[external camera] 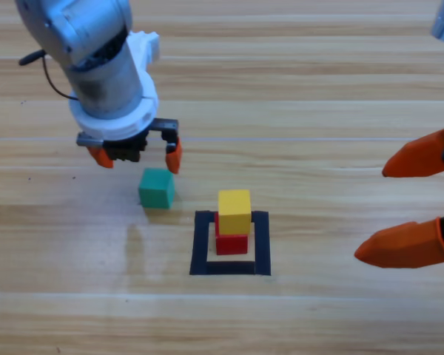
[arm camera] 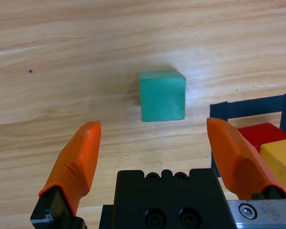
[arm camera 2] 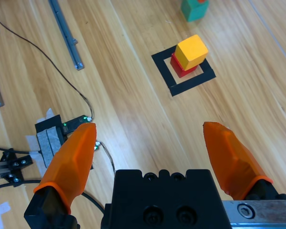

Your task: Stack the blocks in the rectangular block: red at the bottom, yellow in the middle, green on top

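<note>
Left gripper (external camera: pixel 138 156) hangs with jaws spread and empty; green cube (external camera: pixel 157 188) sits just ahead of its tips, centred between them. Looks light, rigid, matte — pinch two opposite flat sides mid-height. Right gripper (external camera: pixel 397 210) waits well off, jaws apart too.

Light wooden table (external camera: pixel 296 89) with cables (arm camera 2: pixel 71 86) and metal rails (arm camera 2: pixel 66 33).

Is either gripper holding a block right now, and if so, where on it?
Nothing is held. The left gripper hangs open by the green cube; the right gripper waits open at the right edge.
</note>
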Action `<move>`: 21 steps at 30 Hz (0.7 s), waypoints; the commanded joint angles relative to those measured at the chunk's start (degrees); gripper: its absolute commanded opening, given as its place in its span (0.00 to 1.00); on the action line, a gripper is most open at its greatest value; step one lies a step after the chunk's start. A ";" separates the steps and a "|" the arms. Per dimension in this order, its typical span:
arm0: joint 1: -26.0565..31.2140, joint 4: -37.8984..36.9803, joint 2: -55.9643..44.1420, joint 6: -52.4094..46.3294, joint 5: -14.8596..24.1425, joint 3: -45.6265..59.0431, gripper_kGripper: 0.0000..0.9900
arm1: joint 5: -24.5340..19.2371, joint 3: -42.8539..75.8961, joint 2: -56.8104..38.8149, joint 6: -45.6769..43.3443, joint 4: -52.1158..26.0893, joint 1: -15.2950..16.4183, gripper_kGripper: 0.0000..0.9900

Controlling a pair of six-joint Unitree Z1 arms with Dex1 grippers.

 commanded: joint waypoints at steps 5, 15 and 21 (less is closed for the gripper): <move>-3.38 -2.11 4.88 -2.15 -0.80 -0.37 0.96 | 8.04 -5.30 7.51 -3.75 6.07 -0.34 1.00; -3.47 -5.01 7.95 -2.50 -0.01 1.04 0.96 | 8.65 -5.21 8.12 -5.07 6.16 -0.34 1.00; -3.47 -6.95 9.71 -2.50 1.49 2.62 0.96 | 8.56 -5.12 8.12 -4.98 6.16 -0.34 1.00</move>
